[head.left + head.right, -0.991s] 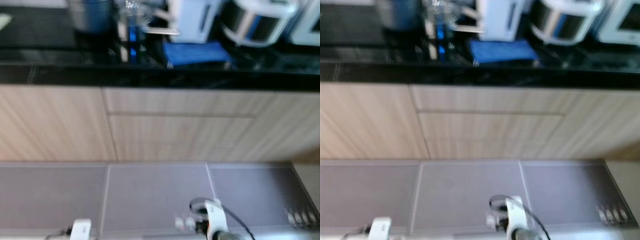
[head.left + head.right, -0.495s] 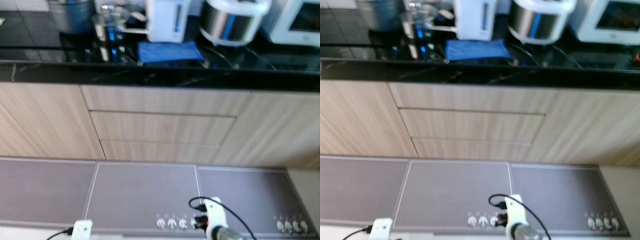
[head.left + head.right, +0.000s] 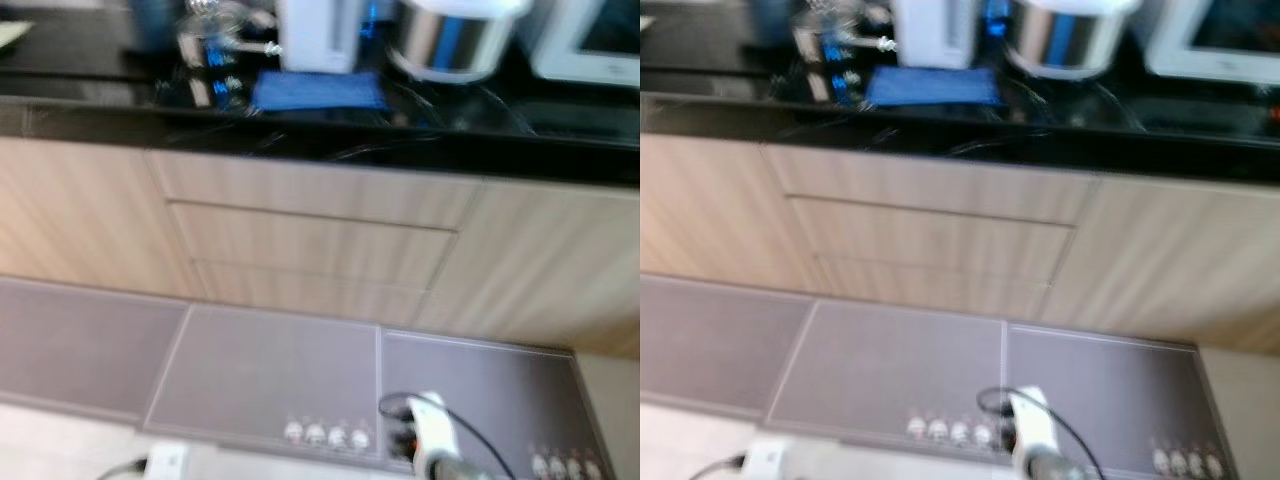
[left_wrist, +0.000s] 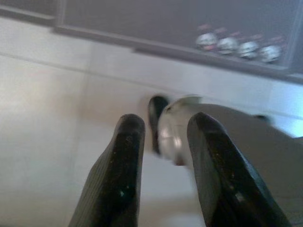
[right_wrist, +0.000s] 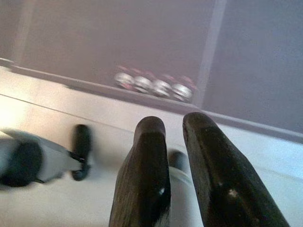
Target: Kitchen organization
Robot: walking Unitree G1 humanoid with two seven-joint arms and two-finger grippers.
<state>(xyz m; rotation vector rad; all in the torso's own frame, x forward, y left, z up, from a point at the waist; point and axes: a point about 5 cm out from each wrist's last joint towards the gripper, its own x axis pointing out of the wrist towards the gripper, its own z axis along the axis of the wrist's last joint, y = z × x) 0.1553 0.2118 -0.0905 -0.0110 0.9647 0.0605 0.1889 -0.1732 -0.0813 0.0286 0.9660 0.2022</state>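
A black bench (image 3: 420, 135) is carrying a folded blue cloth (image 3: 318, 90); just behind the cloth a white appliance (image 3: 322, 32) is standing, a steel cooker (image 3: 452, 38) beside it, blurred glassware (image 3: 208, 50) opposite.
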